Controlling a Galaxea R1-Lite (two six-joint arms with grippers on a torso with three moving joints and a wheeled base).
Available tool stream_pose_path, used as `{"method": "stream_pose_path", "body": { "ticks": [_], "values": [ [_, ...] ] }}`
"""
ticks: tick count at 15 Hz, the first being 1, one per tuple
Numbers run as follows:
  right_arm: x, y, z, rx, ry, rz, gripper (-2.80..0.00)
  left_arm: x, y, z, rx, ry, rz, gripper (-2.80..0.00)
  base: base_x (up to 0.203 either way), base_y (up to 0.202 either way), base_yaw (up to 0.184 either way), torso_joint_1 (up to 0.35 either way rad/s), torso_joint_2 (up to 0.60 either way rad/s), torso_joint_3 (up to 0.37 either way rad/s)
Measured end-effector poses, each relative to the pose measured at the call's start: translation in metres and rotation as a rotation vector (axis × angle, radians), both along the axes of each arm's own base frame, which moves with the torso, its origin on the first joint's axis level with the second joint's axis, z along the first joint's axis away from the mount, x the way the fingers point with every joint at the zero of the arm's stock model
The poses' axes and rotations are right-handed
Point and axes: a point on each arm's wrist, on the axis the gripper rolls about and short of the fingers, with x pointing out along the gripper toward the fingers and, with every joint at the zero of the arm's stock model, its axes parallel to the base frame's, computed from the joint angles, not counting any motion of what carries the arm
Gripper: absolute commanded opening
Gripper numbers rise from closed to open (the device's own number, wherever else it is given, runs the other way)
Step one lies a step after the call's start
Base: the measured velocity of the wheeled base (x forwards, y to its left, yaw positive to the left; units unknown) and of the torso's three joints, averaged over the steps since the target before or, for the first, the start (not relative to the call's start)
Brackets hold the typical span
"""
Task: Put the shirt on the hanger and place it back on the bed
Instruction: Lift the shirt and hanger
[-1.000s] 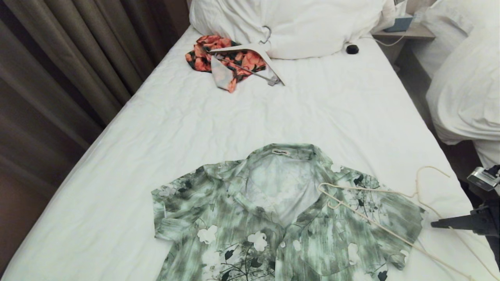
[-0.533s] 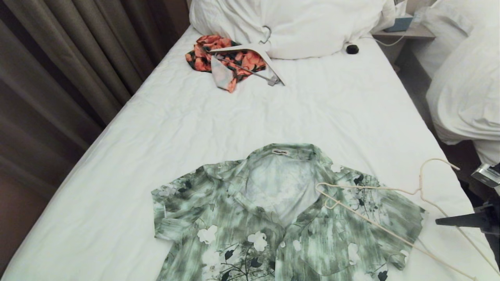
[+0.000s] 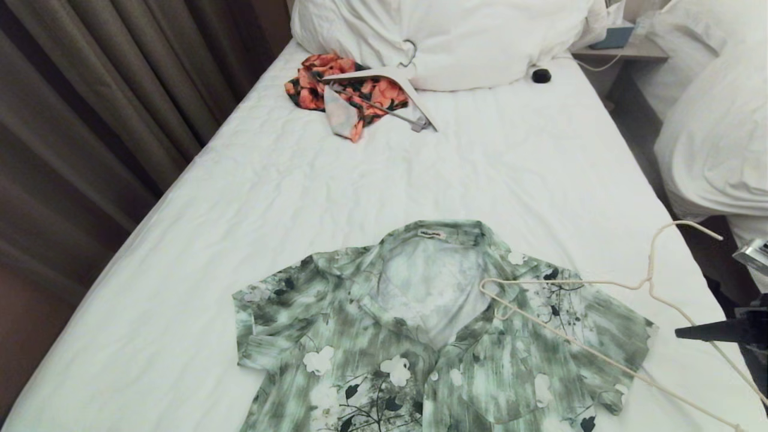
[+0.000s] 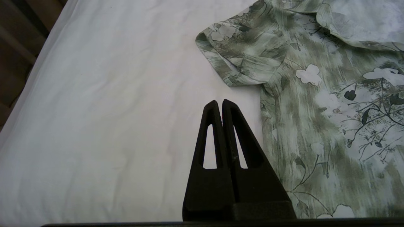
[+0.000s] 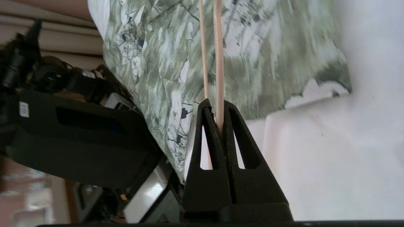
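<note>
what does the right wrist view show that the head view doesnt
Only the right wrist view shows the right gripper clamped shut on a rod of the hanger. Only the head view shows the hanger's hook raised, the whole bed, the orange floral garment, the white hanger and the pillows. Both show the shirt with the hanger across one sleeve.

The head camera looks down along the bed [image 3: 492, 174] from high up, while each wrist camera sits close behind its own tool, looking past the tips, and all three see the shirt [image 3: 432, 336] just ahead.
</note>
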Motion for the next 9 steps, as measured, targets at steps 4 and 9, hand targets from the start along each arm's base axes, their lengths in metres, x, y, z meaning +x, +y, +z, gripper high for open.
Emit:
{"method": "stream_pose_path", "body": {
  "ticks": [4,9],
  "values": [
    [-0.006,0.009,0.026,-0.075,-0.157,0.046,-2.8,0.0,0.0,0.0,0.0,0.0,0.0,-2.8,0.0,0.0,0.0,0.0,0.0,0.0],
    [-0.015,0.033,0.062,-0.158,-0.361,0.146,-2.8,0.0,0.0,0.0,0.002,0.0,-0.001,-2.8,0.0,0.0,0.0,0.0,0.0,0.0]
  ]
}}
